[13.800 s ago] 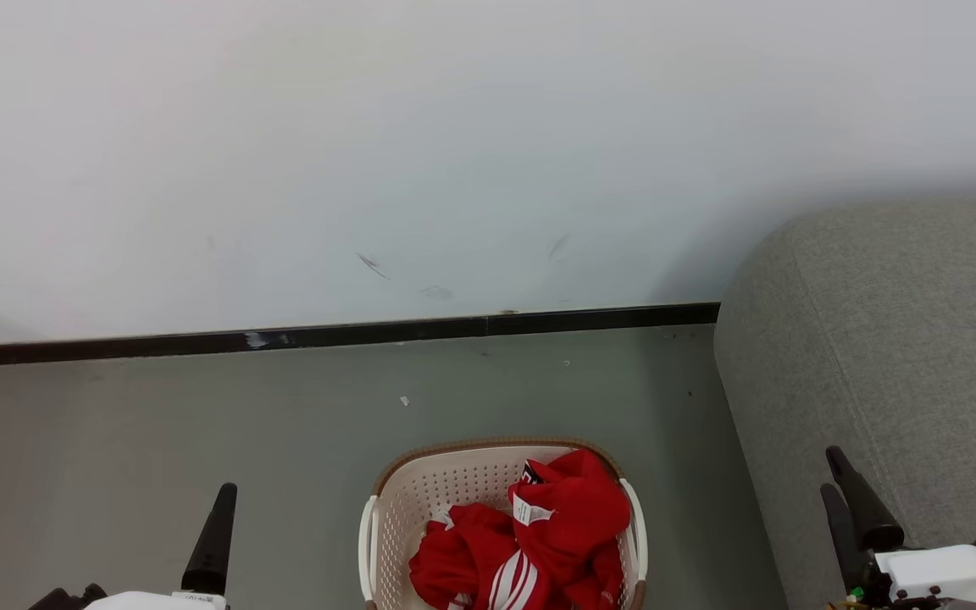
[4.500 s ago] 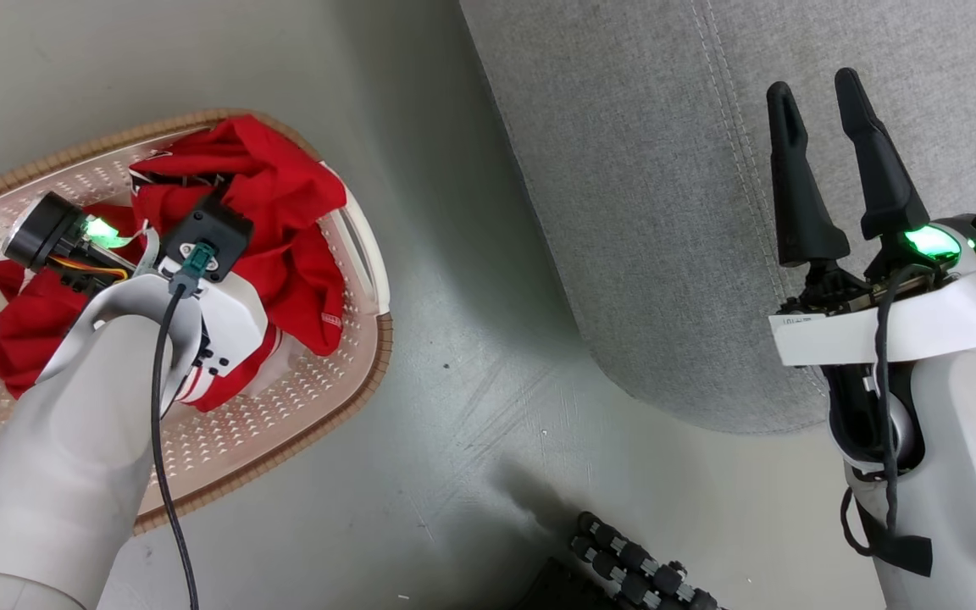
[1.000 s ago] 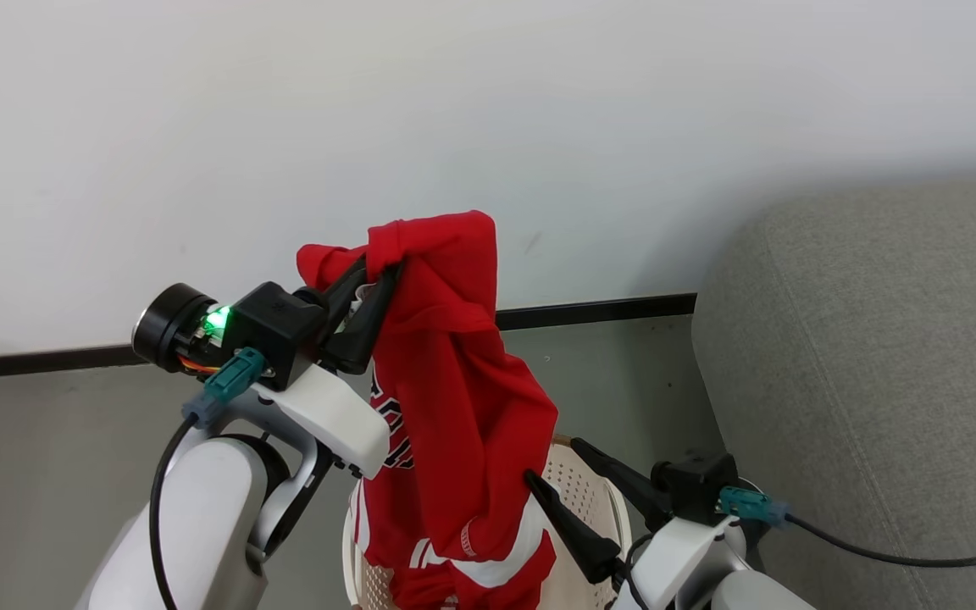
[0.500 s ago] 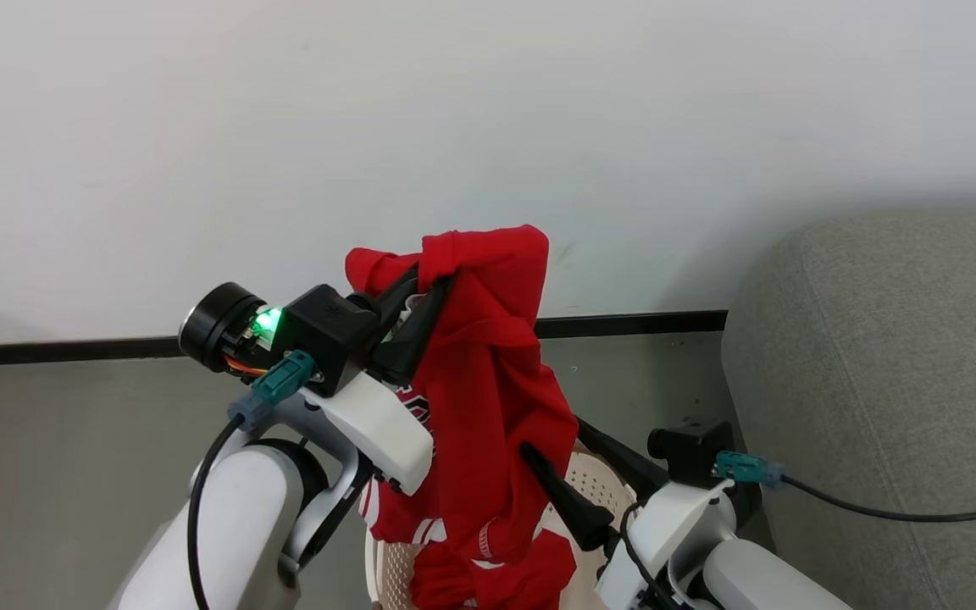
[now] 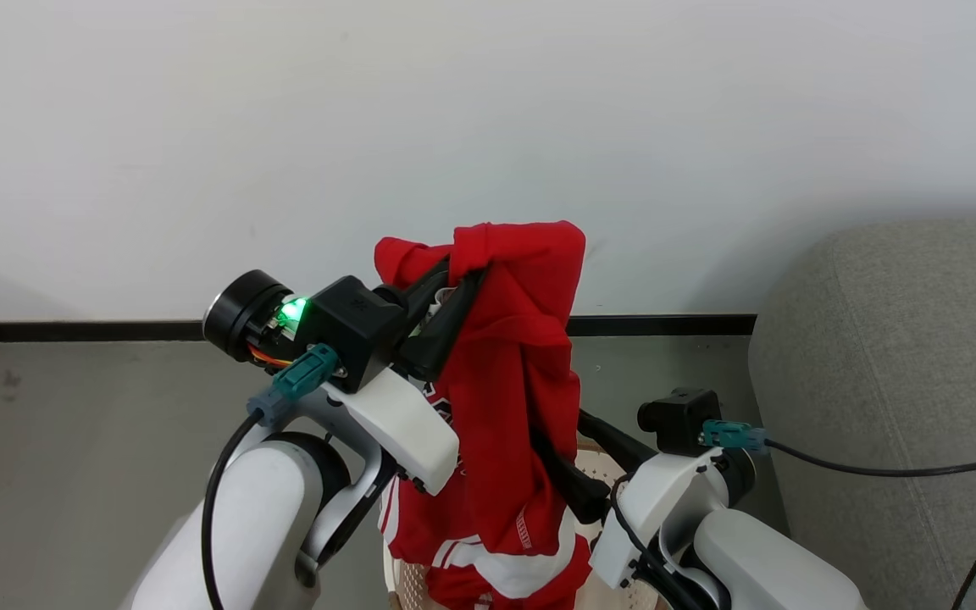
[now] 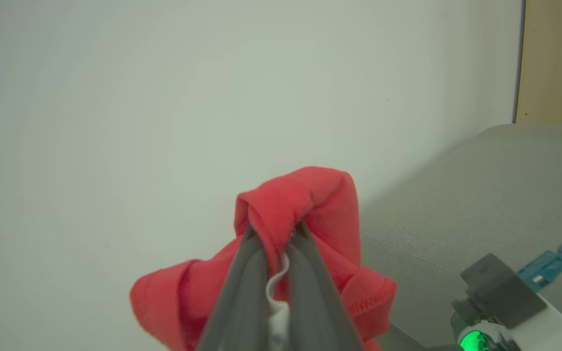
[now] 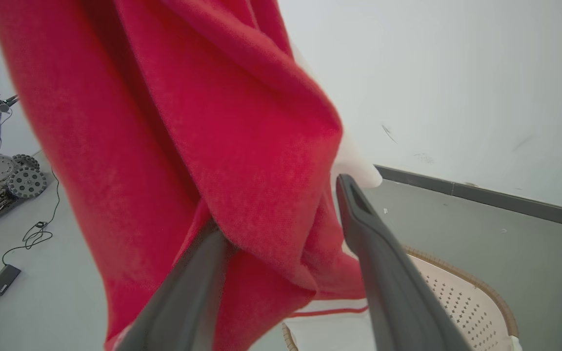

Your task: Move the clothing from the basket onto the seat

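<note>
Red clothing (image 5: 522,381) hanging above cream basket (image 7: 461,307), grey seat (image 5: 895,356) beside

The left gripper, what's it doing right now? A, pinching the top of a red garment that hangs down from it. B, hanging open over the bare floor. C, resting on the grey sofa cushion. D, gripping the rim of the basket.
A: the left gripper has its fingers shut on a bunched fold at the top of the red garment, which hangs down from them toward the basket.
</note>
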Robot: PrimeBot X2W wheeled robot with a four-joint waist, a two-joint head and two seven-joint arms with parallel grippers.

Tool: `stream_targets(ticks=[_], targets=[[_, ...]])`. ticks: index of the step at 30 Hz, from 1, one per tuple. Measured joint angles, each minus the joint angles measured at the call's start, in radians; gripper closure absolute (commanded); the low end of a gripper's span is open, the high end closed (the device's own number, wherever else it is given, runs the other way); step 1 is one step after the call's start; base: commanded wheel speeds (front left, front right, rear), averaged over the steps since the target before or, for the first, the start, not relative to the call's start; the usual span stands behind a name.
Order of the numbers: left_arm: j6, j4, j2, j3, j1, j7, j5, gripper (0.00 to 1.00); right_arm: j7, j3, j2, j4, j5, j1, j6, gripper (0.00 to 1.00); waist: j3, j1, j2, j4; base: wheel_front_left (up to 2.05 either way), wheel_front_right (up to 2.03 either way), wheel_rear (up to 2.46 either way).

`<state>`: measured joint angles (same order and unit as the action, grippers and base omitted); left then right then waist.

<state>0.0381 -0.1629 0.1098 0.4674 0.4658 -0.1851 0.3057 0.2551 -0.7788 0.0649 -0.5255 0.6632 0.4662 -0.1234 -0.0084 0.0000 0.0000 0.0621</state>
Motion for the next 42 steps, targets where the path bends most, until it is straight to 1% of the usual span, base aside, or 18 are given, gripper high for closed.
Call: stream_targets(ticks=[1, 2, 3, 8, 15, 19, 24, 25, 26, 28, 29, 30, 31, 32, 38, 42], targets=[[0.0, -0.002, -0.001, 0.0, 0.0, 0.0, 0.002, 1.0, 0.0, -0.013, 0.0, -0.005, 0.003, 0.007, 0.0, 0.66, 0.001, 0.0, 0.0, 0.002, 0.0, 0.0, 0.0], [-0.001, -0.003, -0.003, -0.001, 0.0, -0.002, 0.002, 1.0, 0.0, -0.021, 0.0, -0.007, 0.004, 0.013, 0.0, 0.92, 0.002, 0.0, 0.0, 0.004, 0.0, 0.0, 0.0], [-0.001, -0.005, -0.004, -0.002, 0.0, -0.008, 0.002, 1.0, 0.0, -0.026, -0.001, -0.007, 0.004, 0.018, 0.0, 1.0, 0.004, 0.0, 0.0001, 0.006, 0.0, 0.0, 0.0], [-0.018, -0.006, -0.003, -0.028, -0.002, -0.008, 0.01, 1.0, 0.0, -0.053, -0.001, -0.007, 0.004, 0.037, 0.0, 1.0, 0.01, 0.0, 0.0, 0.005, 0.0, 0.0, 0.0], [-0.054, 0.012, -0.003, -0.079, -0.046, 0.012, 0.03, 1.0, 0.0, -0.009, 0.006, 0.007, -0.027, 0.055, 0.0, 1.0, 0.015, 0.0001, 0.0, -0.015, 0.0, 0.0, 0.0], [-0.07, 0.035, -0.003, -0.1, -0.087, 0.033, 0.038, 1.0, 0.0, 0.037, 0.049, 0.027, -0.054, 0.056, 0.0, 1.0, 0.017, 0.0, 0.0, -0.032, 0.0, 0.0, 0.0], [-0.077, 0.067, -0.007, -0.104, -0.136, 0.055, 0.062, 1.0, 0.0, 0.109, 0.096, 0.061, -0.094, 0.056, 0.0, 1.0, 0.018, 0.0, 0.0, -0.057, 0.0, 0.0, 0.0], [-0.077, 0.075, -0.008, -0.104, -0.145, 0.056, 0.064, 0.89, 0.0, 0.125, 0.101, 0.07, -0.1, 0.056, 0.0, 1.0, 0.018, 0.0, 0.0, -0.063, 0.0, 0.0, 0.0], [-0.08, 0.083, -0.008, -0.104, -0.152, 0.061, 0.064, 0.83, 0.0, 0.138, 0.106, 0.077, -0.104, 0.056, 0.0, 1.0, 0.017, 0.0, 0.0, -0.068, 0.0, 0.0, 0.0], [-0.08, 0.094, -0.008, -0.103, -0.164, 0.072, 0.064, 0.67, 0.0, 0.161, 0.121, 0.097, -0.119, 0.056, 0.0, 1.0, 0.017, 0.0001, 0.0, -0.079, 0.0, 0.0, 0.0], [-0.08, 0.098, -0.009, -0.101, -0.17, 0.077, 0.064, 0.53, 0.0, 0.174, 0.127, 0.106, -0.126, 0.056, 0.0, 1.0, 0.017, 0.0, 0.0, -0.084, 0.0, 0.0, 0.0], [-0.08, 0.105, -0.01, -0.1, -0.172, 0.084, 0.065, 0.25, 0.0, 0.187, 0.134, 0.116, -0.133, 0.056, 0.0, 1.0, 0.017, 0.0, 0.0, -0.09, 0.0, 0.0, 0.0], [-0.079, 0.111, -0.012, -0.098, -0.172, 0.091, 0.066, 0.11, 0.0, 0.2, 0.14, 0.129, -0.141, 0.056, 0.0, 1.0, 0.016, 0.0, 0.0, -0.095, 0.0, 0.0, 0.0], [-0.079, 0.115, -0.012, -0.095, -0.172, 0.099, 0.068, 0.0, 0.0, 0.215, 0.146, 0.14, -0.151, 0.056, 0.0, 1.0, 0.016, 0.0, 0.0, -0.101, 0.0, 0.0, 0.0], [-0.069, 0.136, -0.02, -0.072, -0.172, 0.135, 0.071, 0.0, 0.0, 0.31, 0.192, 0.205, -0.188, 0.055, 0.0, 1.0, 0.012, 0.0, 0.0, -0.134, 0.0, 0.0, 0.0], [-0.052, 0.149, -0.027, -0.056, -0.172, 0.155, 0.072, 0.0, 0.0, 0.379, 0.227, 0.243, -0.221, 0.049, 0.0, 1.0, 0.008, 0.0, 0.0, -0.156, 0.0, 0.0, 0.0]])
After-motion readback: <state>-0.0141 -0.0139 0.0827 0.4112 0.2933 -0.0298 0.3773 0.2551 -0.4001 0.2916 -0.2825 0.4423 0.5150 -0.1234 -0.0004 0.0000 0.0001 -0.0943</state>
